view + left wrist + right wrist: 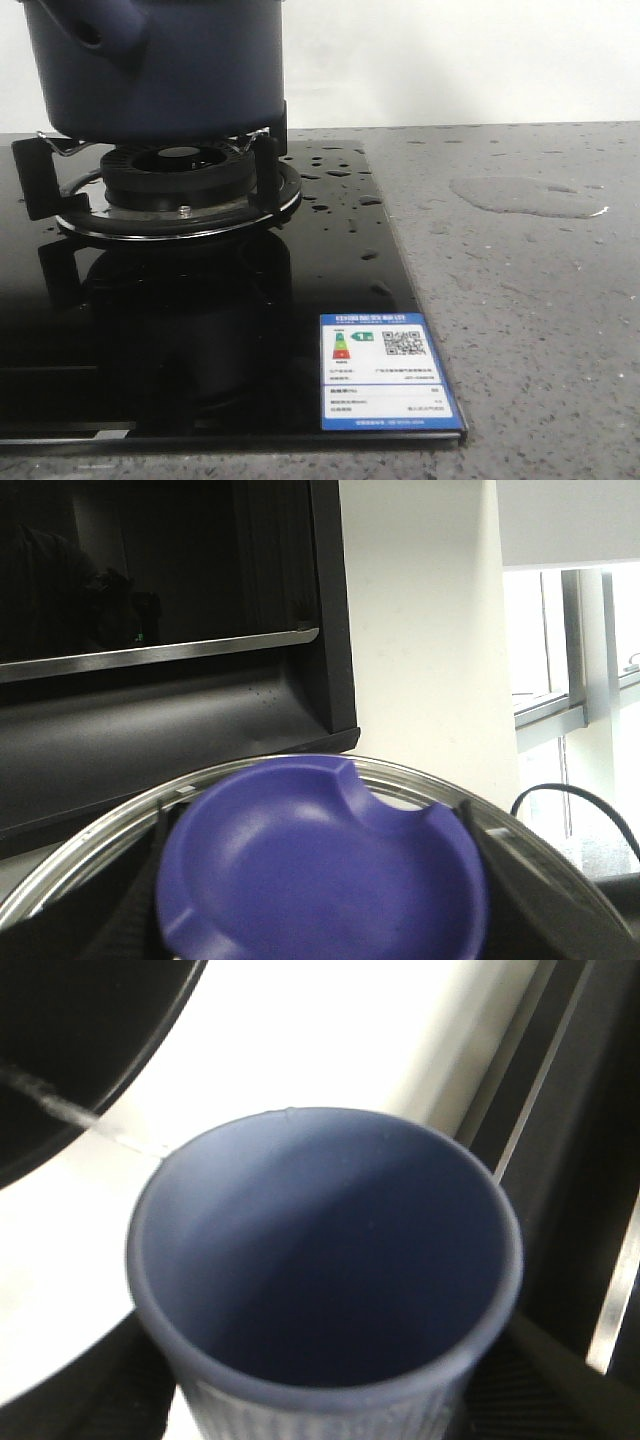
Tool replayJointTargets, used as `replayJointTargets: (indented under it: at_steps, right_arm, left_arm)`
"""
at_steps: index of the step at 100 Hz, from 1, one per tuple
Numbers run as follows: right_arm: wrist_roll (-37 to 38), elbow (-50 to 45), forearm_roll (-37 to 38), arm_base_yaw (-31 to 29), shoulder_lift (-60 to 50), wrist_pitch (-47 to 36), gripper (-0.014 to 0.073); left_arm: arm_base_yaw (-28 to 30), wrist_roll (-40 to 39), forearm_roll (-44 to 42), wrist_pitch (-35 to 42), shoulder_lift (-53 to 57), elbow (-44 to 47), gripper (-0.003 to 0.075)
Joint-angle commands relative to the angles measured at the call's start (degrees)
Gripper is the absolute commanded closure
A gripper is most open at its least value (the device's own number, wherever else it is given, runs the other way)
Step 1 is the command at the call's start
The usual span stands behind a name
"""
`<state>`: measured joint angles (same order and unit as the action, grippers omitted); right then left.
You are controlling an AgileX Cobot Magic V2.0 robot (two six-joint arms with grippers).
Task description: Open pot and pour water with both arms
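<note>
Holding the lid (320, 865) in my left gripper (320, 950) and the cup (325, 1280) in my right gripper (320, 1430), I fear spilling more water (525, 195) beside the pot (155, 65).

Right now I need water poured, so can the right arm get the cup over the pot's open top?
Probably yes: the cup in the right gripper already sits beside the pot rim, above it, with nothing between them; the lid is off.
</note>
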<state>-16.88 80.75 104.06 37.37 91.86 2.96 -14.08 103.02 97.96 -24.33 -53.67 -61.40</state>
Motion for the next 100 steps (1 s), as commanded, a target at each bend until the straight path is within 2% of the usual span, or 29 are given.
replayJointTargets:
  at_steps: [1, 10, 21, 26, 33, 40, 55, 68, 79, 100]
  right_arm:
    - [-0.7, 2.3, 2.5, -0.1, -2.6, 2.0, 0.0393]
    - [4.0, 2.3, -1.3, -0.1, -2.6, 1.6, 0.0393]
    - [19.5, 2.3, -13.4, -0.1, -2.6, 4.3, 0.0393]
    - [24.0, 2.3, -18.5, 0.6, -2.9, 10.6, 0.0393]
    - [24.9, 2.3, -21.4, 2.7, -3.6, 22.0, 0.0393]
    - [28.3, 2.3, -23.8, 3.3, -4.5, 28.9, 0.0393]
    - [40.5, 2.1, -34.7, 0.9, -8.6, 34.3, 0.0393]
    - [48.5, -2.1, -43.9, -4.5, -14.3, 27.7, 0.0393]
    - [55.8, -11.3, -43.8, -10.0, -19.9, 15.9, 0.0393]
    - [62.0, -31.3, -43.8, -22.5, -25.6, -10.3, 0.0393]
  left_arm:
    - [-0.4, -0.6, 3.2, -0.5, 1.1, -2.1, 0.0470]
    - [-0.4, -0.6, 3.2, -0.5, 1.1, -2.1, 0.0470]
    - [-0.4, -0.6, 3.1, -0.5, 1.1, -1.9, 0.0469]
    - [-0.4, -0.6, 3.1, -0.5, 1.1, -1.5, 0.0470]
    - [-0.4, -0.6, 3.1, -0.5, 1.1, -0.8, 0.0470]
    - [-0.4, -0.6, 3.1, -0.5, 0.9, 0.1, 0.0470]
    - [-0.4, -0.6, 3.1, -0.5, -0.4, 1.1, 0.0469]
    - [-0.4, -0.6, 3.1, -0.9, -2.3, 1.2, 0.0469]
    - [-0.4, -0.6, 3.1, -2.1, -3.4, 1.2, 0.0470]
    - [-0.4, -0.6, 3.1, -4.0, -4.4, 1.3, 0.0470]
